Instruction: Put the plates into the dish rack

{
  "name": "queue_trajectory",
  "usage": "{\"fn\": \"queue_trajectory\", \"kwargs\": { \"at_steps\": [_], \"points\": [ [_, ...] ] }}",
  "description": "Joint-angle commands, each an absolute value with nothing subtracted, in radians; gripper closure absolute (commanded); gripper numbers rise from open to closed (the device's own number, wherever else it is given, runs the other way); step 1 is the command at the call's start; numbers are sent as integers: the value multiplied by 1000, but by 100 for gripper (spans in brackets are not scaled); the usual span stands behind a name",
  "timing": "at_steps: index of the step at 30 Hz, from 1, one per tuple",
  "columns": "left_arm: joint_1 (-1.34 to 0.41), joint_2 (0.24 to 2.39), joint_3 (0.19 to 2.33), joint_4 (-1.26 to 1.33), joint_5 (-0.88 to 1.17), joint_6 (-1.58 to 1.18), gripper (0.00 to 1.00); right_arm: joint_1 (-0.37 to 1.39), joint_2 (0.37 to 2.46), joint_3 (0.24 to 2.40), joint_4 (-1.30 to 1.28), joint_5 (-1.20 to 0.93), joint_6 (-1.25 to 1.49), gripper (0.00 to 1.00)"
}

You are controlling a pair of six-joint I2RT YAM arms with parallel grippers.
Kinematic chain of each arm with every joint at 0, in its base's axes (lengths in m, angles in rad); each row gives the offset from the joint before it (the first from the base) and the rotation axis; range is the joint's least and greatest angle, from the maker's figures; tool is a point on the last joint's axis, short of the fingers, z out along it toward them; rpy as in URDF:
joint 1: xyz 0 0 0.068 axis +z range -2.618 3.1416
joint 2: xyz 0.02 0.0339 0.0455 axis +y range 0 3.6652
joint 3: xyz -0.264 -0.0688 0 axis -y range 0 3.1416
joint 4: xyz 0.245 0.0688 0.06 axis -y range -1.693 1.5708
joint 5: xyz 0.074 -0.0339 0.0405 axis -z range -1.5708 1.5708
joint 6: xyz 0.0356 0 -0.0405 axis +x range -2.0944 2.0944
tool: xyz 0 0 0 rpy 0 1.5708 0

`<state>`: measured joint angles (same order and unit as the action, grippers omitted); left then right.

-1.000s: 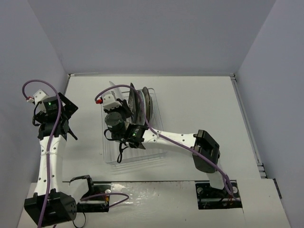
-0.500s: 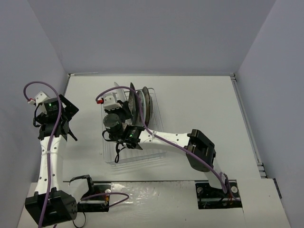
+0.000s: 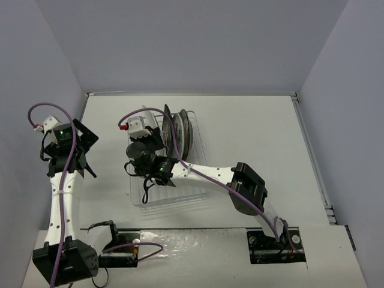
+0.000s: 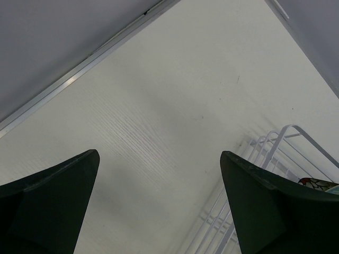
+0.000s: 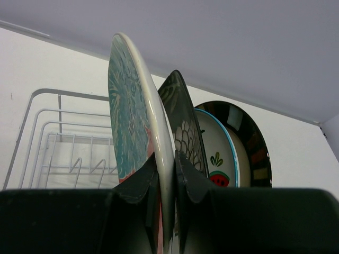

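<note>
Right gripper [image 5: 167, 168] pinching lower rim of upright teal-flowered plate [image 5: 130, 116], frame centre, in dish rack [image 5: 53, 132]; three other plates [image 5: 217, 151] stand just right of it. Left gripper [image 4: 159, 157] spread wide over white table [image 4: 159, 79]

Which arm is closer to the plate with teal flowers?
Right. The right gripper pinches the teal-flowered plate at the dish rack; the left gripper hangs open left of the rack.
</note>
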<state>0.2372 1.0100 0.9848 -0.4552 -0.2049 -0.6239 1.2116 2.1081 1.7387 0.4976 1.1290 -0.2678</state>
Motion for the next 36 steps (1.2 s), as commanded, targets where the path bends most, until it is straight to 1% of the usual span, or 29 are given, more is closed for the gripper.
{"fn": "queue_trajectory", "kwargs": {
  "at_steps": [1,13,21,26,28,31,33,36],
  "points": [
    [247,1003,993,-398,-192,-615,3,1205,2080,1829,654,1132,-193,100],
    [252,1004,988,-391,-183,-612,3,1186,2175,1992,616,1116,-240,100],
    [258,1011,987,-389,-176,-612,3,1181,2181,1996,589,1113,-225,100],
    [262,1009,985,-390,-178,-614,3,1181,2155,1909,538,1097,-147,100],
    [262,1010,985,-388,-176,-615,3,1181,2127,1865,526,1083,-92,94],
    [262,1016,986,-388,-174,-615,3,1183,2107,1816,519,1075,-57,93],
    [264,1020,988,-388,-170,-617,3,1183,2108,1803,518,1075,-43,92],
    [264,1023,991,-387,-164,-617,3,1183,2108,1796,519,1076,-34,80]
  ]
}}
